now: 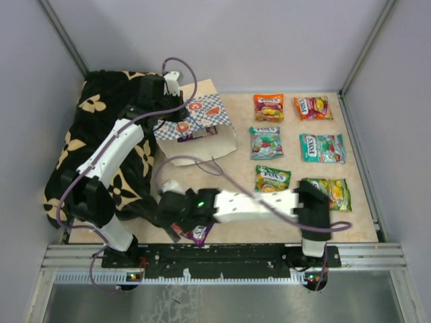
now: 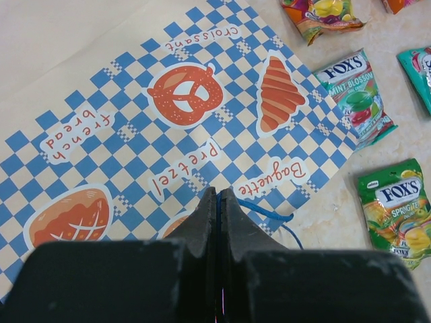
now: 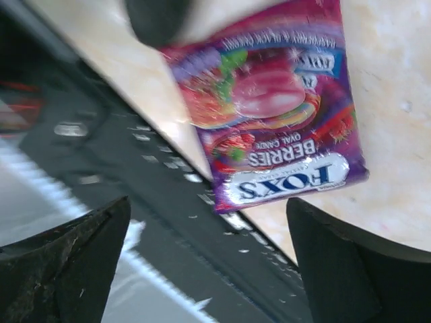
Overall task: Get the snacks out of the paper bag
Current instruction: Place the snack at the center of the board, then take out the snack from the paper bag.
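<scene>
The paper bag (image 1: 202,131) lies on its side at the back left, with its checkered band showing in the left wrist view (image 2: 168,114). My left gripper (image 1: 176,116) is shut on its thin blue cord handle (image 2: 269,214), jaws pressed together (image 2: 219,196). Several snacks lie in rows on the right, among them orange (image 1: 268,107), teal (image 1: 322,147) and green (image 1: 273,179) packets. A purple packet (image 1: 200,233) lies at the table's front edge and partly overhangs it (image 3: 269,101). My right gripper (image 3: 209,269) hangs open and empty above it (image 1: 179,226).
A black flower-patterned cloth (image 1: 101,141) is heaped along the left side, under the left arm. The black and metal base rail (image 1: 229,256) runs along the front edge, right below the purple packet. Grey walls close the back and sides.
</scene>
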`<state>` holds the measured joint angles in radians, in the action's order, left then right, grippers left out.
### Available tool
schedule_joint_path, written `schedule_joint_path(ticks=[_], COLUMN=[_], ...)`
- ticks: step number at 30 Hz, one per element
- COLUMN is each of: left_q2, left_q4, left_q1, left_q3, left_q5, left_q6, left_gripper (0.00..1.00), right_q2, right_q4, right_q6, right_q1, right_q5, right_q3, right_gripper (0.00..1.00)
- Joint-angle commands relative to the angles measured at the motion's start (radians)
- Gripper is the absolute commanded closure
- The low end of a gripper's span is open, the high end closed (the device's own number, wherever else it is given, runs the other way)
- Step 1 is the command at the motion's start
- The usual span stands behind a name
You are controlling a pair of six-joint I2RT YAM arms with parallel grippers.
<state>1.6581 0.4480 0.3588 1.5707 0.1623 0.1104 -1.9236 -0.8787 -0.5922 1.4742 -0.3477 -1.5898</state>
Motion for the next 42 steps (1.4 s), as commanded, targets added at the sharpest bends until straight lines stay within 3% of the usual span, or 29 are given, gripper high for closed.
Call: schedule_joint_path(ticks=[1, 3, 6, 9, 13, 17, 22, 31, 42], left_q2=[-0.039, -0.045, -0.056, -0.054, -0.063, -0.073, -0.083, -0.103, -0.085], left_q4=[-0.019, -0.021, -0.032, -0.046, -0.054, -0.063, -0.061, -0.043, -0.028], left_q1=[-0.012, -0.012, -0.012, -0.012, -0.012, -0.012, -0.012, -0.008, 0.005], left_q3=[-0.020, -0.031, -0.050, -0.064, -0.081, -0.085, -0.076, -0.073, -0.057], left_q5=[0.020, 0.019, 0.025, 0.050, 0.067, 0.052, 0.072, 0.084, 0.093], left_q6=[-0.003, 0.003, 0.016, 0.042, 0.055, 0.059, 0.078, 0.076, 0.054], left_gripper=[1.00, 1.00, 1.00, 1.00, 1.00, 1.00, 1.00, 1.00, 1.00], right_q2=[0.462, 0.560, 0.632, 0.693, 0.657, 0.505, 0.235, -0.057, -0.276], right_q4=[0.748, 0.967, 1.001, 1.172, 1.385, 1.540, 1.766, 1.665, 1.100], right_q6=[-0.024, -0.186, -0.418, -0.742, -0.992, -1.162, -1.272, -1.340, -1.363], right_q1=[-0.266, -0.366, -0.417, -0.430, -0.466, -0.500, -0.579, -0.661, -0.700], right_q5=[0.555, 0.584, 0.290, 0.003, -0.213, -0.287, -0.206, -0.182, -0.182], right_q3=[0.312, 0.474, 0.596, 0.797, 0.937, 0.942, 0.875, 0.627, 0.212], right_gripper=[0.02, 0.02, 0.01, 0.01, 0.04, 0.10, 0.25, 0.31, 0.31])
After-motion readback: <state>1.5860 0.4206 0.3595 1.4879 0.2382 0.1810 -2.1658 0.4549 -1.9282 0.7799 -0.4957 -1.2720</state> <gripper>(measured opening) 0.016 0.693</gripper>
